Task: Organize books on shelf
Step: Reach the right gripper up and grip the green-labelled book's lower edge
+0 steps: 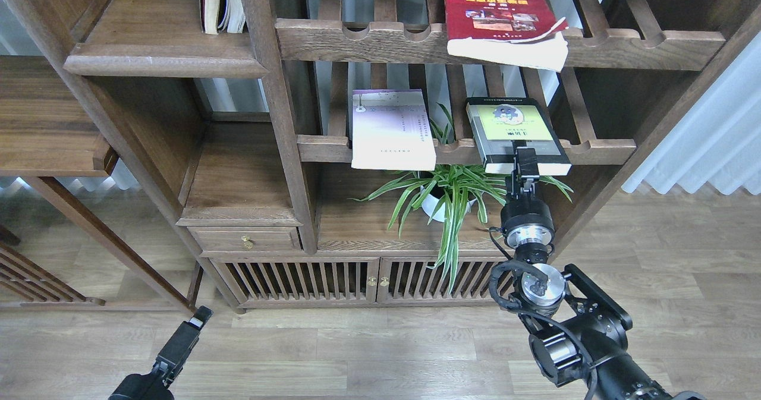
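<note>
Head view: wood-plank floor point(380, 352), dark-brown shelving point(160, 61).

Red bk point(498, 13) flat on top rack, lavender point(390, 128) & yellow-green point(515, 129) on rack below.

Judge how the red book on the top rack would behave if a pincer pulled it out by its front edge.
The red book is thick, so probably heavy for a paperback. Its cover corner curls up and the page block sags past the slatted rack's front rail, so it would likely flex rather than stay stiff. Already overhanging, it might tip forward early during a pull.
</note>
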You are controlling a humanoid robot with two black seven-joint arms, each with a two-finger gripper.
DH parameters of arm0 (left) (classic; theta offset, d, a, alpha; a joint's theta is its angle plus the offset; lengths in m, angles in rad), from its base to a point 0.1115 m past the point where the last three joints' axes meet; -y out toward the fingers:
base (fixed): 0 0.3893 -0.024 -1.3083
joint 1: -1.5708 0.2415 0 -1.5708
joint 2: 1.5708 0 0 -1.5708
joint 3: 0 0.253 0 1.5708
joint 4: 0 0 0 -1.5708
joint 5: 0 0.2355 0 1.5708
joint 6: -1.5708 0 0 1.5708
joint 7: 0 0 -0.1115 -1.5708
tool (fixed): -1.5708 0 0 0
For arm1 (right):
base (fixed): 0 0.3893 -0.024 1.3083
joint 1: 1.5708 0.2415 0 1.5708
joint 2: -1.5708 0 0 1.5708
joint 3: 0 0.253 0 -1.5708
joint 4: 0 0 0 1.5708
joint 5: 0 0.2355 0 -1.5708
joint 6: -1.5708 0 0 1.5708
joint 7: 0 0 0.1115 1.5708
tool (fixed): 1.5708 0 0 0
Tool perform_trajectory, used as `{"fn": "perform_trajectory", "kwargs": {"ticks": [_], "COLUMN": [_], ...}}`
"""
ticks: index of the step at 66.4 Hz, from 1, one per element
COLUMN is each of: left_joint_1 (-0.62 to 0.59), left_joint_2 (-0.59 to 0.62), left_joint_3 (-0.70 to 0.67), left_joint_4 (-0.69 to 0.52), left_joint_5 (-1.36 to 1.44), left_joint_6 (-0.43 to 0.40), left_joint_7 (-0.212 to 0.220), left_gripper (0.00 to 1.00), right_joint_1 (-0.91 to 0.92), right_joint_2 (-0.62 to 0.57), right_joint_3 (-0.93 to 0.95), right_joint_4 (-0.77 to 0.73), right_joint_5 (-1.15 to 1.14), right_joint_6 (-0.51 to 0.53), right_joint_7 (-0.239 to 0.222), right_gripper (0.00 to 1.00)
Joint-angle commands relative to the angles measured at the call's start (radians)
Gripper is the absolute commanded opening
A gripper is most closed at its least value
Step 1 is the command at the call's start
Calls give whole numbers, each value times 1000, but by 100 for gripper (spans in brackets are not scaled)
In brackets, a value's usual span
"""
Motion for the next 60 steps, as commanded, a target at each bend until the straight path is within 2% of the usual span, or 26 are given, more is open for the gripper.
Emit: {"fn": "perform_trajectory", "kwargs": {"ticks": [1,14,18,27,34,47,60], "left_joint_1": [0,0,2,6,9,12,12], "left_joint_2": [0,0,0,0,0,0,0], "left_joint_3": [0,0,0,-1,-3,-3,-4], "left_joint_4": [0,0,0,0,-1,-1,-1], "left_joint_5": [0,0,0,0,0,0,0], "left_joint_6": [0,0,0,0,0,0,0], "left_joint_7": [0,-2,-3,-3,-3,-3,-3], "left_gripper": [100,100,100,100,100,100,100], "right_joint_1": [0,9,9,9,9,9,11], "right_joint_2": [0,0,0,0,0,0,0], "right_joint_3": [0,0,0,2,20,27,27], "right_joint_4": [11,12,11,11,11,11,9], "right_joint_5": [10,12,13,19,19,18,16], "right_joint_6": [0,0,0,0,0,0,-2], "right_joint_7": [0,0,0,0,2,2,2], "right_gripper": [94,90,82,77,65,57,56]}}
